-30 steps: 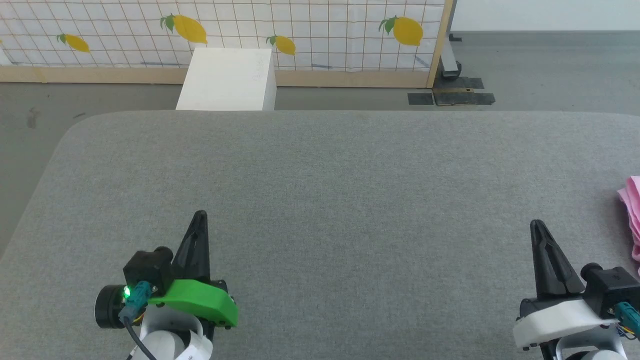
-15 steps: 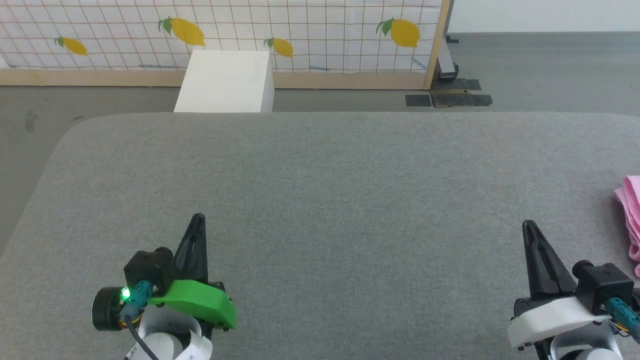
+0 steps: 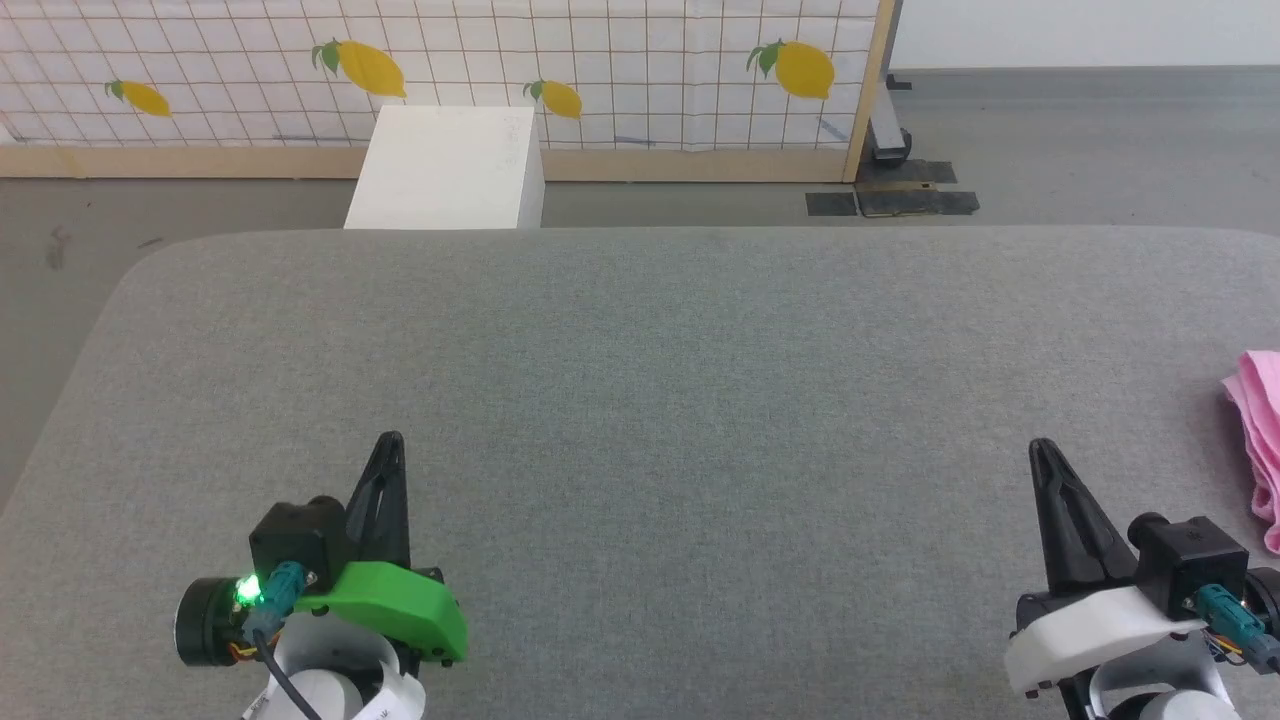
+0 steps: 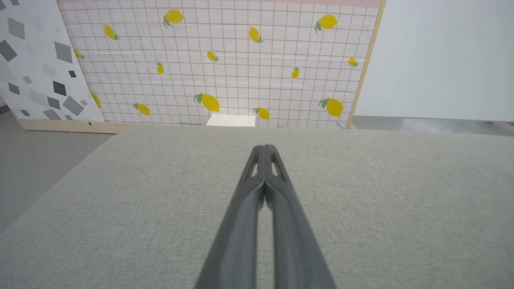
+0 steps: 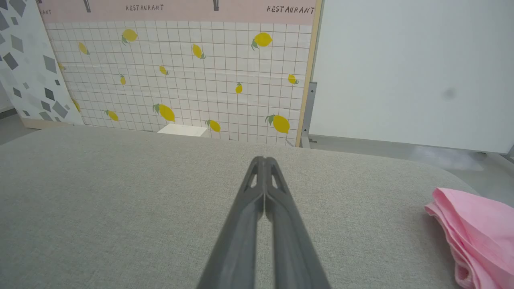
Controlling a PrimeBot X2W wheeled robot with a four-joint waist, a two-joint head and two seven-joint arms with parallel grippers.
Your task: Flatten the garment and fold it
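Observation:
The garment (image 3: 1258, 440) is a bunched pink cloth lying at the far right edge of the grey padded table (image 3: 680, 380); in the right wrist view the garment (image 5: 478, 237) sits low on the right in folded layers. My right gripper (image 3: 1040, 450) hovers shut over the table, a short way left of the garment, with nothing in it (image 5: 264, 160). My left gripper (image 3: 390, 442) is shut and empty too, over the table's near left part (image 4: 264, 148).
A white box (image 3: 445, 168) stands on the floor just beyond the table's far edge. Behind it runs a lemon-print tiled panel (image 3: 600, 60) with a wooden frame post (image 3: 866, 90). The table's left corner (image 3: 130, 290) is rounded, with grey floor beside it.
The whole head picture has shifted slightly left, so the camera has turned a little toward the right; more of the pink garment shows. Both grippers stay shut.

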